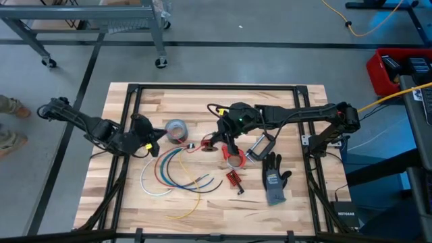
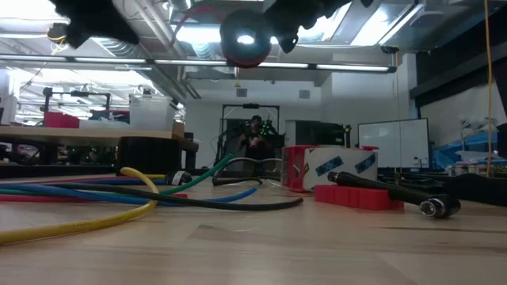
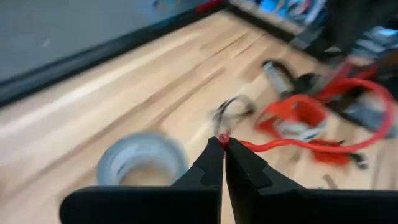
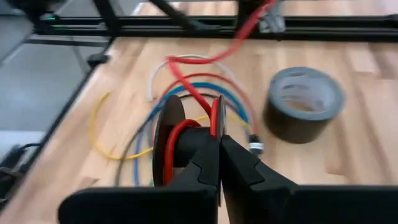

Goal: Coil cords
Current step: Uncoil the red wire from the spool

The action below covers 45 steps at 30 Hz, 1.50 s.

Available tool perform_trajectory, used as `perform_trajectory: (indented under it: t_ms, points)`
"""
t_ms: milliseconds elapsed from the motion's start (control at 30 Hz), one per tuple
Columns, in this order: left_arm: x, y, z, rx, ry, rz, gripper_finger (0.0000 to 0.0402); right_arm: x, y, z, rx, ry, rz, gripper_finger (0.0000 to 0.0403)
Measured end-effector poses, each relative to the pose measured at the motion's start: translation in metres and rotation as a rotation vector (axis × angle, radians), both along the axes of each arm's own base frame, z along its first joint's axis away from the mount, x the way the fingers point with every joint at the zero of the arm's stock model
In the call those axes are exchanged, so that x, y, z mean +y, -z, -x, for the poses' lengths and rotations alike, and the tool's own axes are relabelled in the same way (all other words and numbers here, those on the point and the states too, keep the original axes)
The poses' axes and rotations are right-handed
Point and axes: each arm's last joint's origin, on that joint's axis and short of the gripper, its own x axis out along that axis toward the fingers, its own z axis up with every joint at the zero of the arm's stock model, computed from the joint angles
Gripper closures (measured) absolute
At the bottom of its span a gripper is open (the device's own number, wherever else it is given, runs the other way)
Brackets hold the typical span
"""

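Observation:
A red cord [image 3: 292, 147] runs from my left gripper [image 3: 222, 144] to a small spool [image 4: 186, 134] held by my right gripper [image 4: 219, 144]. Some turns of it lie on the spool's core [image 4: 176, 146]. In the high view my left gripper [image 1: 160, 135] is beside the grey tape roll [image 1: 177, 130], and my right gripper [image 1: 217, 140] is near the table's middle. The low view shows the spool [image 2: 242, 39] high above the table. White, blue, green and yellow cords [image 1: 172, 172] lie in loose arcs on the wood. My left gripper pinches the red cord's free end [image 3: 222, 138] between its fingertips. The fingers slant down toward the table's right. The cord leaves them in a slack curve, clear of the table. My right gripper pinches the rim of one spool flange [image 4: 217, 118] between its two fingers, slanting down from the table's right side. The spool is lifted clear, its axis across the fingers.
A grey glove [image 1: 275, 179], a metal clamp [image 1: 260, 147], a round reddish roll [image 1: 235, 160] and a small red part [image 1: 233, 179] lie right of the cords. A black frame [image 1: 216, 88] borders the table. A red box [image 2: 329, 168] stands at the far side.

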Motion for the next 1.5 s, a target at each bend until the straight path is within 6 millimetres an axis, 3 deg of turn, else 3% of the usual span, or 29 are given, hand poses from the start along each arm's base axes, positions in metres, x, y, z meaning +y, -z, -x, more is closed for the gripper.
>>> perform_trajectory:
  t_ms: [300, 467, 600, 733, 900, 1067, 1267, 1500]
  points:
    - [-0.011, 0.032, -0.014, 0.072, -0.039, 0.261, 0.0401, -0.004, -0.013, -0.008, -0.152, 0.12, 0.077, 0.0398]
    - [-0.024, 0.064, -0.035, 0.112, -0.053, 0.371, 0.0401, -0.009, -0.031, -0.013, -0.345, 0.261, 0.135, 0.0398]
    - [-0.038, 0.082, -0.063, 0.041, -0.013, 0.401, 0.0401, -0.012, -0.039, -0.014, -0.421, 0.371, 0.189, 0.0398]
    - [-0.053, 0.083, -0.096, -0.13, 0.141, 0.344, 0.0401, -0.015, -0.036, -0.013, -0.383, 0.453, 0.288, 0.0398]
    - [-0.062, 0.058, -0.114, -0.384, 0.322, 0.146, 0.0401, -0.018, -0.021, -0.008, -0.207, 0.486, 0.398, 0.0398]
    - [-0.057, 0.023, -0.106, -0.463, 0.354, -0.042, 0.0401, -0.017, -0.002, 0.0, 0.001, 0.415, 0.426, 0.0398]
    - [-0.04, -0.008, -0.078, -0.472, 0.25, -0.209, 0.0401, -0.012, 0.013, 0.01, 0.165, 0.253, 0.352, 0.0398]
    - [-0.018, -0.015, -0.037, -0.33, 0.119, -0.218, 0.0401, -0.007, 0.02, 0.015, 0.248, 0.114, 0.252, 0.0398]
